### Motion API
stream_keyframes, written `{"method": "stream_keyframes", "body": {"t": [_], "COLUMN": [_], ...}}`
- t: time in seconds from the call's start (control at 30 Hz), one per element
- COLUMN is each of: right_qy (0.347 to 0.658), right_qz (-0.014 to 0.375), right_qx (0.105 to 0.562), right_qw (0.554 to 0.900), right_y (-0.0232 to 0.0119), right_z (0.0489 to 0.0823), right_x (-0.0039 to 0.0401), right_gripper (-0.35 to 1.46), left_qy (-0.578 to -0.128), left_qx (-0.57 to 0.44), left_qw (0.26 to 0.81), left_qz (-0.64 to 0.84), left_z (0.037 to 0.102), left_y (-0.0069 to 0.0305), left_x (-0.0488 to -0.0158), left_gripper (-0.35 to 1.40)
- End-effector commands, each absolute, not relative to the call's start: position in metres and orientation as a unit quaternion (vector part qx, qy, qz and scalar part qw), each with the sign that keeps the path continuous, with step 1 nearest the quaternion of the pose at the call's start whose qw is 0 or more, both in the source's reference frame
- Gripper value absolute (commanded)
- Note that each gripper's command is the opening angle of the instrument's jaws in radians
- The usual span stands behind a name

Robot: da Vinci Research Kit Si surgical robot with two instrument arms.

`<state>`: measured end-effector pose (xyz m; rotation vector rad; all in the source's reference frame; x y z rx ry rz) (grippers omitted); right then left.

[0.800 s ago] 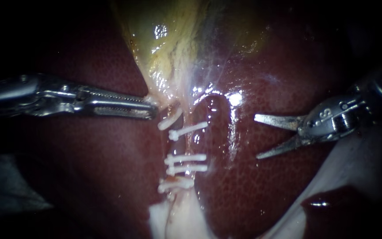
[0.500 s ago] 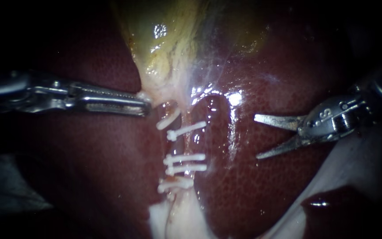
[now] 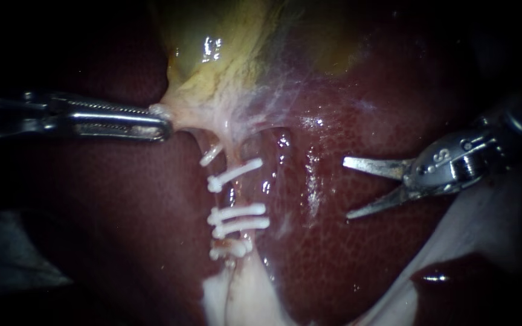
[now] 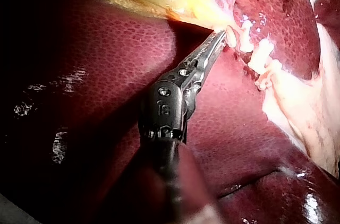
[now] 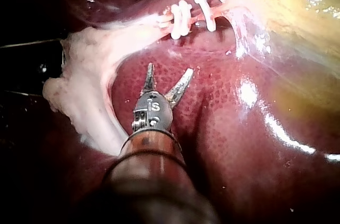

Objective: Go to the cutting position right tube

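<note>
Two instruments are in sight, and we place everything by their jaws. Our left instrument (image 3: 159, 122) has its jaws clamped on the pale lower end of the gallbladder (image 3: 225, 66). Both jaws press that tissue from opposite sides, and it is drawn to a taut point at their tips. Our right instrument (image 3: 347, 188) has its jaws spread wide with nothing between them, hanging over the dark red liver (image 3: 345, 265). The right tube (image 3: 234, 194) runs away from the tips of the left jaws, starting just past them. It lies ahead of the open right jaws and well apart from them, with bare liver between. White clips (image 3: 237, 212) cross the tube. One long clip sits nearer the left jaws and two sit close together farther from them, leaving a bare reddish stretch of tube between. That bare stretch lies roughly in line with the gap of the right jaws. Shorter clips sit on the side away from the right jaws; we cannot tell what they hold. In the right wrist view a pale lump of tissue (image 5: 79, 91) lies beside the right instrument, apart from its jaws
</note>
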<state>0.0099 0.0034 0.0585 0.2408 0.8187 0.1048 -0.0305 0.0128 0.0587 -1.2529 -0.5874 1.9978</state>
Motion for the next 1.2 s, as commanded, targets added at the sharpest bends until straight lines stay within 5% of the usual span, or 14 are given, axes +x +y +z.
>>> {"method": "stream_keyframes", "body": {"t": [0.03, 0.53, 1.2], "right_qy": [0.399, 0.427, 0.456], "right_qz": [0.056, 0.148, 0.141], "right_qx": [0.123, 0.281, 0.358], "right_qw": [0.907, 0.847, 0.802], "right_y": [0.0034, 0.0012, 0.0017], "right_z": [0.0587, 0.0642, 0.0702], "right_x": [0.0103, 0.0167, 0.0205], "right_gripper": [1.43, 1.43, 1.38], "left_qy": [-0.226, -0.222, -0.221], "left_qx": [-0.484, -0.482, -0.482], "left_qw": [0.348, 0.351, 0.352], "left_qz": [0.771, 0.771, 0.771], "left_z": [0.0586, 0.058, 0.0581], "left_y": [0.0128, 0.0121, 0.0119], "left_x": [-0.0306, -0.0311, -0.0311], "left_gripper": [-0.35, -0.35, -0.35]}}
